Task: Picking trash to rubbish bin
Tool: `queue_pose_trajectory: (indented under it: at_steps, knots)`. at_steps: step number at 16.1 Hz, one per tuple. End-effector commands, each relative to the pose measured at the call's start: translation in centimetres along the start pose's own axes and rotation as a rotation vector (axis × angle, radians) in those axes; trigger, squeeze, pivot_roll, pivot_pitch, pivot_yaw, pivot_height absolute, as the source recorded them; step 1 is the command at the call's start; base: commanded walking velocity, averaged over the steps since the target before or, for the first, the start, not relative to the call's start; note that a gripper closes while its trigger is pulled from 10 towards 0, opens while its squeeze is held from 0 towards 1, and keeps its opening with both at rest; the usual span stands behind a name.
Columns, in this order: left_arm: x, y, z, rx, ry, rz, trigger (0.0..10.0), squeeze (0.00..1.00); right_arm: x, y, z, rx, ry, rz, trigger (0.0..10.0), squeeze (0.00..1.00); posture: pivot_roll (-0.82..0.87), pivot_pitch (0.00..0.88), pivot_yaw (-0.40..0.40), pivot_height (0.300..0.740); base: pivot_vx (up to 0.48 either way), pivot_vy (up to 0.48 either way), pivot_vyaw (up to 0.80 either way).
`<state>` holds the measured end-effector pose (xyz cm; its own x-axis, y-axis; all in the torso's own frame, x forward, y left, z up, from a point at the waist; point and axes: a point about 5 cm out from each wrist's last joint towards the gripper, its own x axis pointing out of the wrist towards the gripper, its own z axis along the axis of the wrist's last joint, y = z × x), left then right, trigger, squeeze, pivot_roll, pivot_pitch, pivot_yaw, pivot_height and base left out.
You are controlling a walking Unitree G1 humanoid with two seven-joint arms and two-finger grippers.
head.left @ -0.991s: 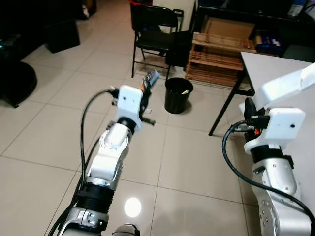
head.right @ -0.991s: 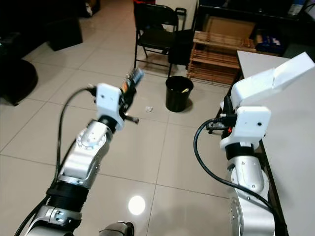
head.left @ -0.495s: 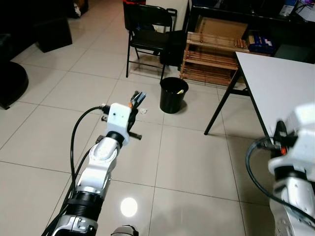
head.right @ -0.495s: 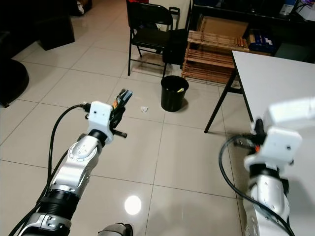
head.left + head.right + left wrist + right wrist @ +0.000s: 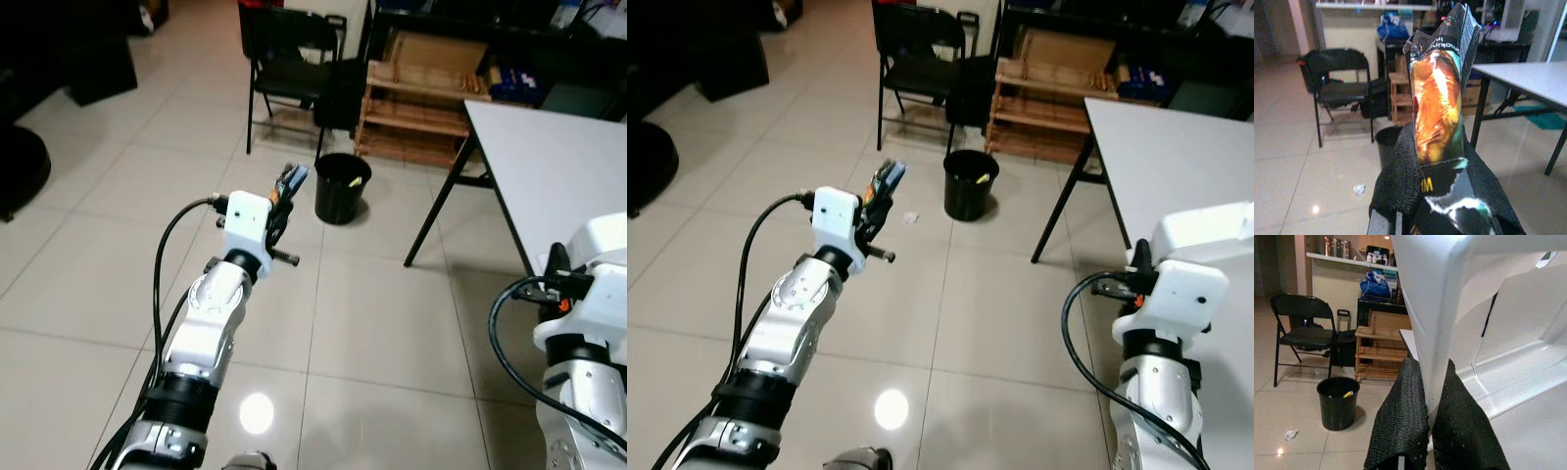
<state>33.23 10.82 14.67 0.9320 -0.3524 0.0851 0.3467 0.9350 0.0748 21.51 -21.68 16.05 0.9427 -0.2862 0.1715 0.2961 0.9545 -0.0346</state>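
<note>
Your left gripper [image 5: 1442, 196] clamps a wrapper [image 5: 1440, 93] short of the bin [image 5: 342, 186]; right gripper [image 5: 1430, 431] pinches a white container [image 5: 1449, 298]; nothing's dropped yet.

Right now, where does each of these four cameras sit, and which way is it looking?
Left and right eye views: on the head, looking forward and down at the tiled floor and black bin; both silver arms show.
Left wrist view: along the left gripper, shut on a snack wrapper.
Right wrist view: along the right gripper, shut on a white plastic container.
All four share the bin and the folding chair.
</note>
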Motion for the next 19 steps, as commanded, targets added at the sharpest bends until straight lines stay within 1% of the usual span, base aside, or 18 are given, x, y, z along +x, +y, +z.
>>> queue_pose_trajectory:
  at_steps: [1,6,13,19]
  knots:
    - [0.4,-0.4,0.7,0.000,-0.017,-0.021,10.0,0.00,0.0,0.2,0.8,0.006,-0.033,0.011,10.0,0.00,0.15,0.071,-0.069,0.740,0.412,0.000,0.00]
    - [0.4,-0.3,0.6,-0.001,-0.006,-0.011,10.0,0.00,0.1,0.5,0.7,0.006,-0.030,0.026,10.0,0.00,0.16,0.074,-0.074,0.740,0.411,0.000,0.00]
    - [0.5,-0.3,0.5,0.000,0.007,0.005,10.0,0.00,0.6,1.4,0.7,0.013,-0.030,0.071,10.0,0.00,0.16,0.079,-0.078,0.740,0.395,0.000,0.00]
    - [0.5,-0.3,0.6,0.001,0.011,0.014,10.0,0.00,0.7,1.7,0.7,0.012,-0.031,0.087,10.0,0.00,0.17,0.083,-0.081,0.740,0.392,0.000,0.00]
